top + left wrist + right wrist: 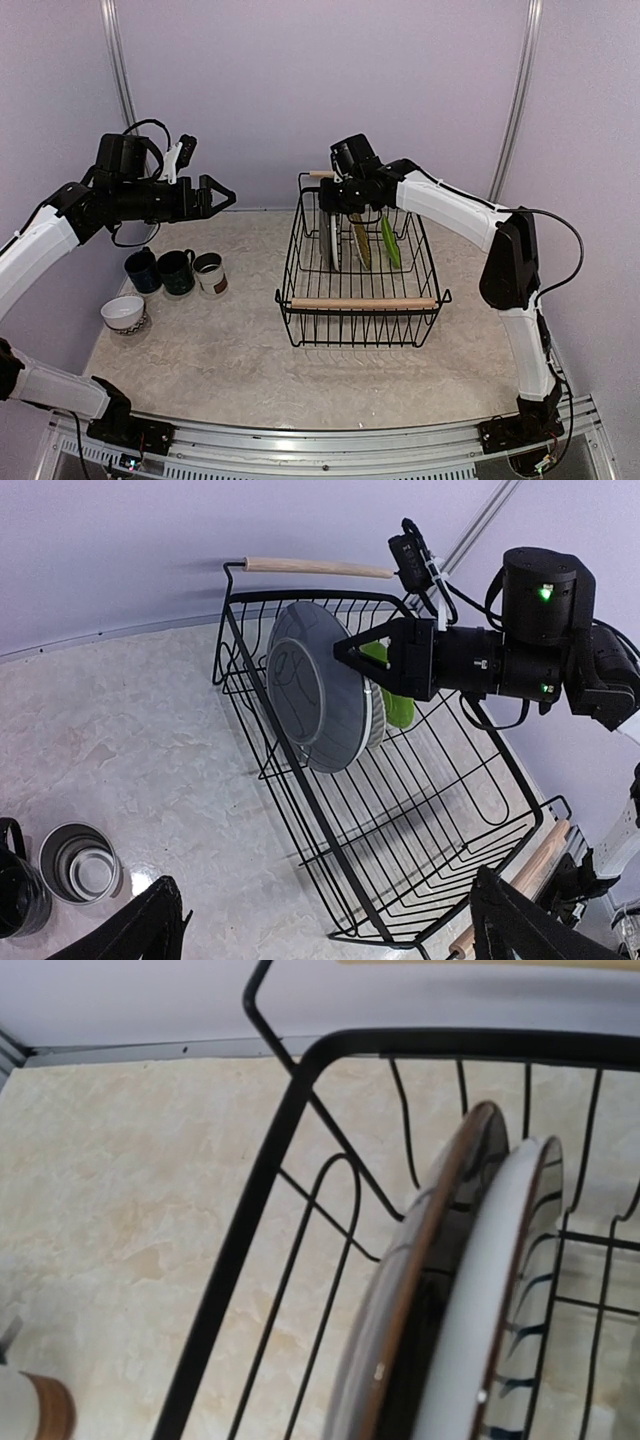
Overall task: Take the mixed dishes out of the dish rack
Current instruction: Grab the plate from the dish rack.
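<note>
Right gripper [350,650]: it hangs over the plates at the 12 o'clock end of the rack [362,303]. The left wrist view shows it side-on and its own camera shows no fingers, so I cannot tell whether the slightly open jaws hold anything.
Left gripper [215,192]: spread wide and empty, it is raised at 9 o'clock of the table and well apart from the rack.
Dishes left in the rack: four stand on edge in a row, with the grey dish [320,685] at 9 o'clock, the striped plate and another plate [500,1290] in the middle and the green plate [390,241] at 3 o'clock.
Dishes out on the table: two dark mugs [160,271], a cup [210,275] and a white bowl [123,313] sit at 9 o'clock of the rack.
Risk, wrong grab: the grey dish and striped plate lean very close together, so a finger may fail to slip between them and clamp both rims.
Risk, knock-on: pushing one rim sideways could probably tip the row toward the green plate.
Risk, snag: lifting at a slant could likely catch a plate on the rack wires and drag the rack.
Only the right wrist shows: the brown rims and the narrow gap between the two plates.
Only the left wrist shows: the right gripper's tip is just beside the grey dish's upper rim.
Only the top view shows: both arms, and the whole spread of dishes.
</note>
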You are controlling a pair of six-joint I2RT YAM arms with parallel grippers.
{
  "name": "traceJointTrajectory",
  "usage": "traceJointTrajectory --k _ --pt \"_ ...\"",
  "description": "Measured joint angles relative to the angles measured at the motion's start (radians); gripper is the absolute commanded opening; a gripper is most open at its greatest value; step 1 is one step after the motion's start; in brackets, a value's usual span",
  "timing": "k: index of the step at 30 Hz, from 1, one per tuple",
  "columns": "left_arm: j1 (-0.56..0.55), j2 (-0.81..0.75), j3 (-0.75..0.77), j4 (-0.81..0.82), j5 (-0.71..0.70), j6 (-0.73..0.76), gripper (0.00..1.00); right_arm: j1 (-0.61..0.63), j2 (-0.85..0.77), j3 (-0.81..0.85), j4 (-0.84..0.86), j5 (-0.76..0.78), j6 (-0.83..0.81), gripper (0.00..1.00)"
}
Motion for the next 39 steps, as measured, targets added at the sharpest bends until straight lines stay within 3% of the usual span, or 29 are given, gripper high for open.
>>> traceJointTrajectory --k 11,20,39 --pt "0.0 0.0 0.0 -0.004 0.002 -0.002 0.95 0.047 0.061 0.051 -0.053 0.146 0.082 0.2" --pt "0.0 0.0 0.0 -0.008 0.002 -0.002 0.95 0.077 0.099 0.099 -0.09 0.227 0.102 0.0" --pt "0.0 0.003 0.0 -0.009 0.002 -0.003 0.95 0.107 0.079 0.089 -0.097 0.264 0.095 0.0"
